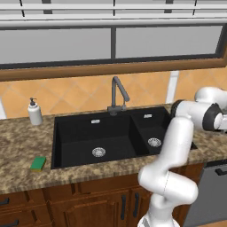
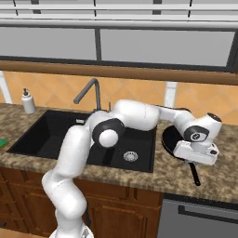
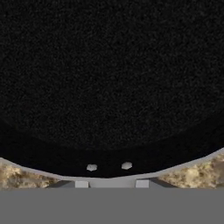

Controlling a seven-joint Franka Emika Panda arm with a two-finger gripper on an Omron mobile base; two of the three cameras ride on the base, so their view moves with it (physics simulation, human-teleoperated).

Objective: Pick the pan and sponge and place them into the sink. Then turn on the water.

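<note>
The pan [image 2: 173, 139] lies flat on the speckled stone bench [image 2: 218, 179] just to the right of the sink [image 1: 71, 133], its thin black handle [image 2: 195, 175] pointing toward the front edge of the bench. The arm reaches across the sink to the pan, and the white hand sits low over the spot where the handle joins the pan's rim. In the hand view the pan's dark grainy inside [image 3: 109, 78] takes up most of the frame, with two small pale rivets [image 3: 91, 167] at its near rim and strips of bench at the lower corners. The claw's fingers stand apart, one on each side of the handle's root, though the hand hides the tips, so a firm clamp on the handle cannot be confirmed. The sponge [image 1: 38, 163], green with a yellowish base, rests on the bench just left of the large basin near the front edge. A white soap bottle [image 1: 34, 112] stands behind it by the tiled wall. The grey tap [image 1: 118, 94] rises behind the divider between the basins. No brand, label or writing can be read anywhere.
</note>
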